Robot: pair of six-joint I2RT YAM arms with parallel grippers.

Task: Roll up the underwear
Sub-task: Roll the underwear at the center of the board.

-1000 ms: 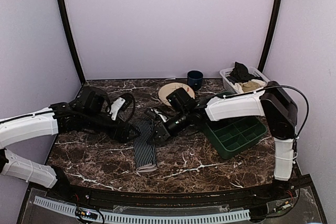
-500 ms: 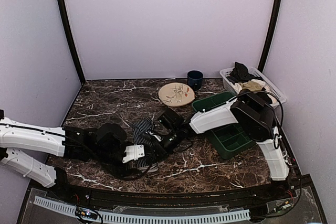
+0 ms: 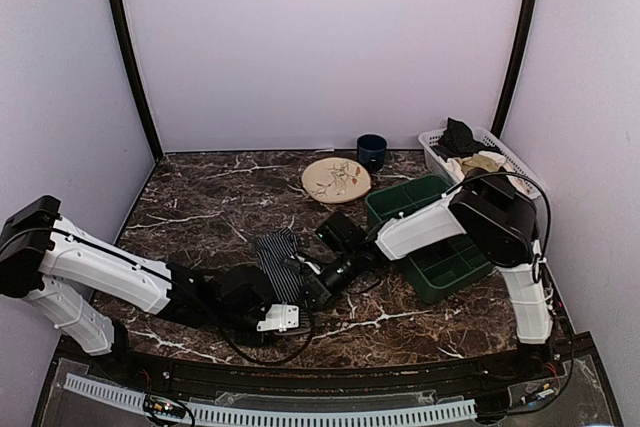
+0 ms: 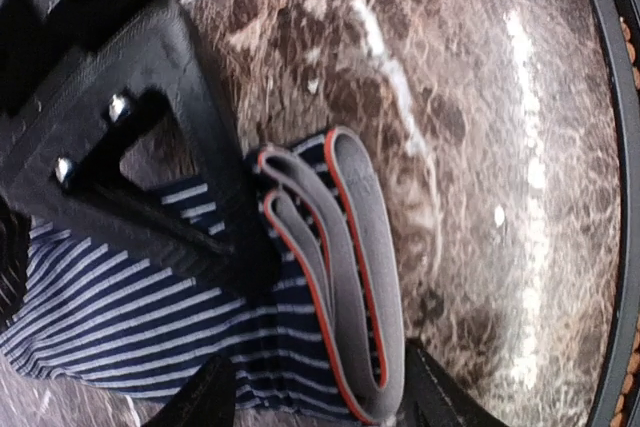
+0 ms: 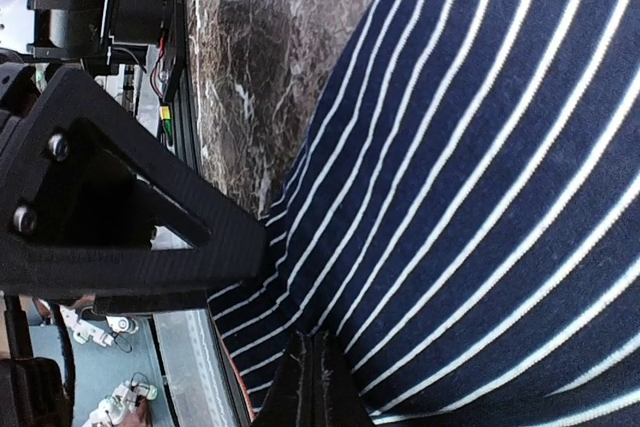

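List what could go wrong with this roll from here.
1. The grey waistband of the underwear is only loosely folded over, with gaps between its layers. It may spring open and leave a slack roll.
2. The left claw and right claw sit close together on the narrow cloth. They could collide or tug it askew.

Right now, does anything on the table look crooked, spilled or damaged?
Nothing looks spilled or damaged. The underwear lies as a folded strip, and the left wrist view shows its grey waistband doubled over unevenly at one end. The green bin sits turned at an angle to the table edge.
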